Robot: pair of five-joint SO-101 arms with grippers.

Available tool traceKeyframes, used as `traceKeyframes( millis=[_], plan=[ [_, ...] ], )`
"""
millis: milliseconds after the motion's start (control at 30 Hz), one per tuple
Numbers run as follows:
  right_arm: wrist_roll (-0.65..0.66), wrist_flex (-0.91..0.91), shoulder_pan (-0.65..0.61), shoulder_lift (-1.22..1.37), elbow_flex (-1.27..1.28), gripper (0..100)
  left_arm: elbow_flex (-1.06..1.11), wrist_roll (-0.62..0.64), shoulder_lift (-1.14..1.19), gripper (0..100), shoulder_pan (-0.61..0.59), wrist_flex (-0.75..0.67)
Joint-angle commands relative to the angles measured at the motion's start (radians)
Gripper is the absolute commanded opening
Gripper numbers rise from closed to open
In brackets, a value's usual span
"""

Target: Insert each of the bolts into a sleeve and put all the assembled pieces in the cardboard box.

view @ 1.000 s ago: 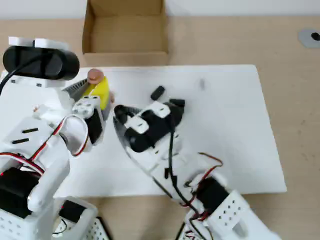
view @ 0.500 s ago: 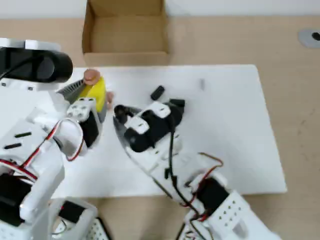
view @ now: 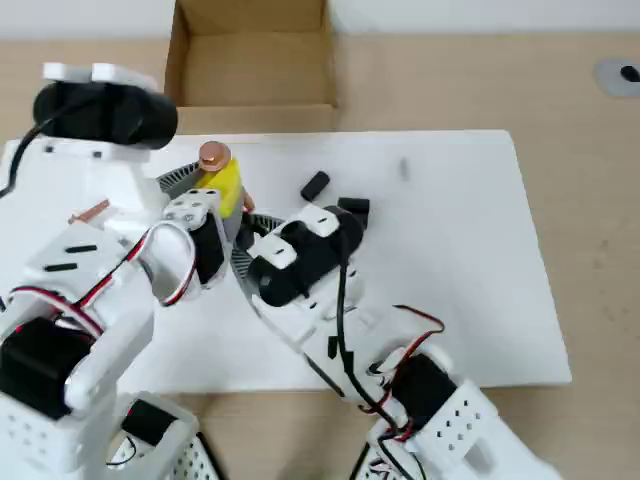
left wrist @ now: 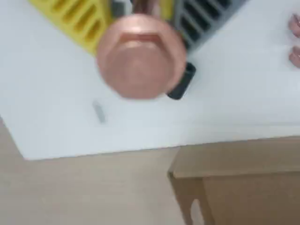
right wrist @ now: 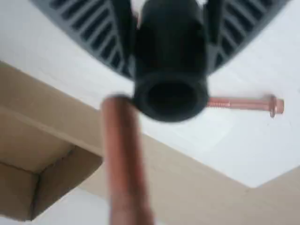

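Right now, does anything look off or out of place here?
Slightly: in the right wrist view, the bolt ends beside the hole of the black sleeve, not in line with it. Nothing looks spilled or damaged.

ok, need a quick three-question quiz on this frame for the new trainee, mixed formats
1. Fill in: the left gripper is shut on a copper ____.
2. The right gripper holds: A) a yellow cap B) a black sleeve C) nothing.
3. True or false: an assembled piece already lies in the cardboard box.

Key: 1 bolt; 2 B; 3 false.
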Motion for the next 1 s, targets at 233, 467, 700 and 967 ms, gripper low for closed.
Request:
traceKeyframes(
  millis=[233,467,700,967],
  plan=[
    [-0.005,-0.029,0.018,-0.018,-0.005,1.0,-0.150,-0.077,0.004,1,0.012,0.044],
    [-0.006,-0.031,0.018,-0.016,-0.010,1.0,-0.196,-0.069,0.005,1,0.012,0.126],
    [-0.006,-0.031,0.018,-0.016,-0.007,1.0,-0.164,-0.017,0.005,1,0.015,0.137],
    [-0.006,-0.031,0.018,-0.016,-0.007,1.0,-0.147,0.006,0.004,1,0.020,0.132]
  ],
)
